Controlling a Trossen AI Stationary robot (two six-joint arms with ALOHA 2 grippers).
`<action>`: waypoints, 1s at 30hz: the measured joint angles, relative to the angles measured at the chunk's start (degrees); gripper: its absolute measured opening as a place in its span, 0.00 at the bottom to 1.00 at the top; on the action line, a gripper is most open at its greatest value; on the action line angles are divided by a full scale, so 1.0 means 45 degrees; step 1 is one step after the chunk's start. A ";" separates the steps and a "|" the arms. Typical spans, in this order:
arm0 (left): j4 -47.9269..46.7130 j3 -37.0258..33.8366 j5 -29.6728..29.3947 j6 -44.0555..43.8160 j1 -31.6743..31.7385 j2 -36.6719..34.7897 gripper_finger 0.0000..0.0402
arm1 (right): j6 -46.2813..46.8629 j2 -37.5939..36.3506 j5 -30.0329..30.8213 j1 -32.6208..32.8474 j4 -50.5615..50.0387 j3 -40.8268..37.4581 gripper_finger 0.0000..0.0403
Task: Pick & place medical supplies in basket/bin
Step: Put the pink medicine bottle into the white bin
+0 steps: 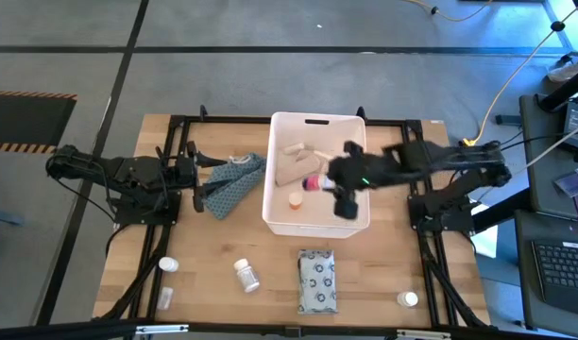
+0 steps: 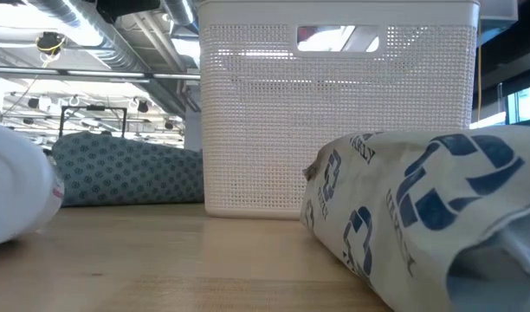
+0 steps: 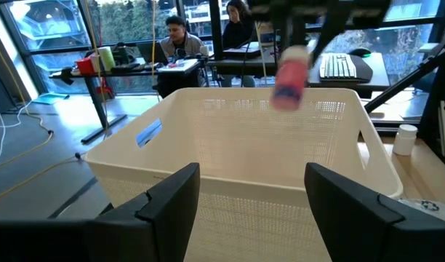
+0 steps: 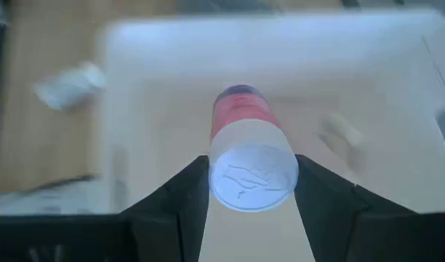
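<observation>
A white bin (image 1: 270,194) stands mid-table; it also shows in the low view (image 2: 334,113) and the left wrist view (image 3: 230,131). Over its inside hangs a small bottle (image 4: 250,156) with a pink-red label and white end, and my right gripper (image 1: 325,184) is shut on it. The bottle shows blurred in the left wrist view (image 3: 289,78). Beige items (image 1: 298,153) and an orange-capped piece (image 1: 296,199) lie on the bin's floor. My left gripper (image 3: 251,185) waits open out to the left of the bin, nothing between its fingers. My right gripper pinches the bottle between its two fingers at its white end (image 4: 253,178). The fingers slant down from above on the table's right side, and the bottle lies along them with its pink part pointing away. It hangs tilted and lifted clear above the bin's floor.
A teal patterned cloth (image 1: 234,179) lies left of the bin by my left gripper. Near the front edge lie a patterned soft pack (image 1: 317,280) and white bottles (image 1: 246,275), (image 1: 167,266), (image 1: 407,299). Dark frame rails run along both sides. People sit at desks beyond the table.
</observation>
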 joint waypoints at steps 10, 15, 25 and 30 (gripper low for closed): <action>-0.0004 0.0000 0.0000 0.0372 0.0000 0.0000 0.60 | -0.1704 0.3136 -0.1778 -0.2403 -0.1004 -0.0030 0.44; -0.0005 0.0000 0.0000 0.0460 0.0000 0.0000 0.60 | -0.2543 0.4839 -0.2378 -0.2417 -0.1968 -0.0040 0.44; -0.0010 0.0000 0.0000 0.0766 0.0000 0.0000 0.60 | -0.3098 0.6378 -0.2367 -0.2428 -0.2201 -0.0040 0.44; -0.0005 0.0000 0.0000 0.0766 0.0000 0.0000 0.60 | -0.2534 0.6348 -0.2367 -0.2430 -0.1930 -0.0040 0.44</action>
